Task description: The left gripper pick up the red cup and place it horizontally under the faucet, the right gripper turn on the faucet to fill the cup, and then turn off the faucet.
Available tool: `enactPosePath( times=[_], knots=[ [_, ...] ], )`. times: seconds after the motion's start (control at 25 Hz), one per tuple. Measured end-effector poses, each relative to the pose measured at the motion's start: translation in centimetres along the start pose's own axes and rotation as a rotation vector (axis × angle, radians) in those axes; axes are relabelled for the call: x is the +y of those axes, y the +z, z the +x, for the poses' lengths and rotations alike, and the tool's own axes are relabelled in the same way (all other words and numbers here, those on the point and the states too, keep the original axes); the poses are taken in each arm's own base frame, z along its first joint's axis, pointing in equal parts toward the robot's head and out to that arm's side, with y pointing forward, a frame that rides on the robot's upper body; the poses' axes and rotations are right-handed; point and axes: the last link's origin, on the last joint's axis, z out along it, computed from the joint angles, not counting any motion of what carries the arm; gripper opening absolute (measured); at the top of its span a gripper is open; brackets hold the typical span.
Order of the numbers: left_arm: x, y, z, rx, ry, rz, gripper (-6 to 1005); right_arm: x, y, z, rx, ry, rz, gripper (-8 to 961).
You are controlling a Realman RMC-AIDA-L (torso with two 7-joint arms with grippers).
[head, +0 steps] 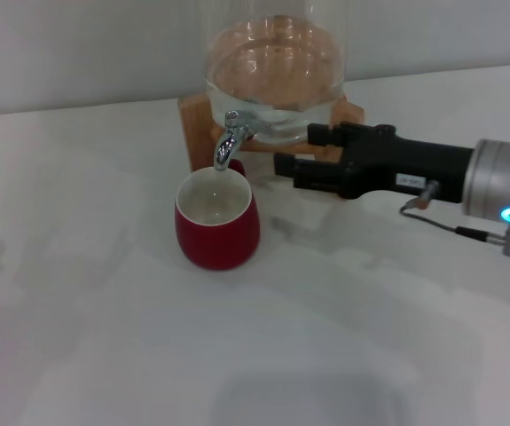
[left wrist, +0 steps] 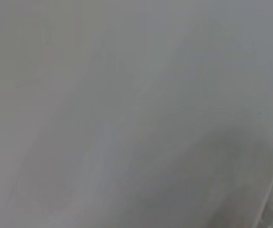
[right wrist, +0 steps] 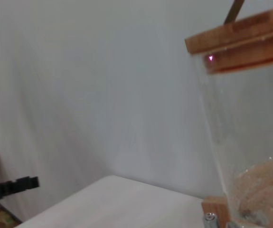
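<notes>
Glass jar (right wrist: 250,156) seen close with its wooden lid (right wrist: 240,40) on (liquid low inside); black gripper (right wrist: 10,187) is seen far off.

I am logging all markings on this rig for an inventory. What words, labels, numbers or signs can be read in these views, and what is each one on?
No text can be read in any view.
White label on the side of the right tool's black body: dark print, too small and blurred to read.
Red cup, faucet, glass jar and wooden stand: no markings visible.
Left wrist view: a blank grey surface, no text.
</notes>
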Motion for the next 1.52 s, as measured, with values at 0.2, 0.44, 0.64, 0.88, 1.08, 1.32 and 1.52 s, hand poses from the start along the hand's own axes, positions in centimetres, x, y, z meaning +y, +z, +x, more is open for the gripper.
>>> enactPosePath(
  times=[0.2, 0.44, 0.64, 0.88, 1.08, 1.32, 1.52],
  knots=[
    [0.1, 0.1, 0.0, -0.002, 0.003, -0.006, 874, 0.4, 1.5, 0.5, 0.018, -0.009, 0.031, 781],
    [0.2, 0.1, 0.0, -0.003, 0.002, -0.011, 874, 0.3, 2.3, 0.6, 0.020, -0.023, 0.076, 780],
    [0.2, -0.2, -0.2, -0.005, -0.001, -0.011, 873, 0.4, 2.7, 0.6, 0.015, -0.033, 0.095, 780],
    [0.2, -0.4, -0.3, -0.007, -0.004, -0.008, 873, 1.5, 3.5, 0.0, 0.007, -0.056, 0.057, 780],
    [0.2, -0.4, -0.4, -0.009, -0.006, -0.008, 873, 2.3, 3.9, -0.3, 0.005, -0.073, 0.031, 781],
    [0.3, -0.5, -0.4, -0.009, -0.009, -0.012, 872, 3.3, 4.4, -0.5, 0.008, -0.086, -0.005, 781],
    [0.2, -0.8, -0.6, -0.012, -0.014, -0.007, 872, 4.3, 5.0, -0.3, 0.022, -0.095, -0.047, 781]
  ],
)
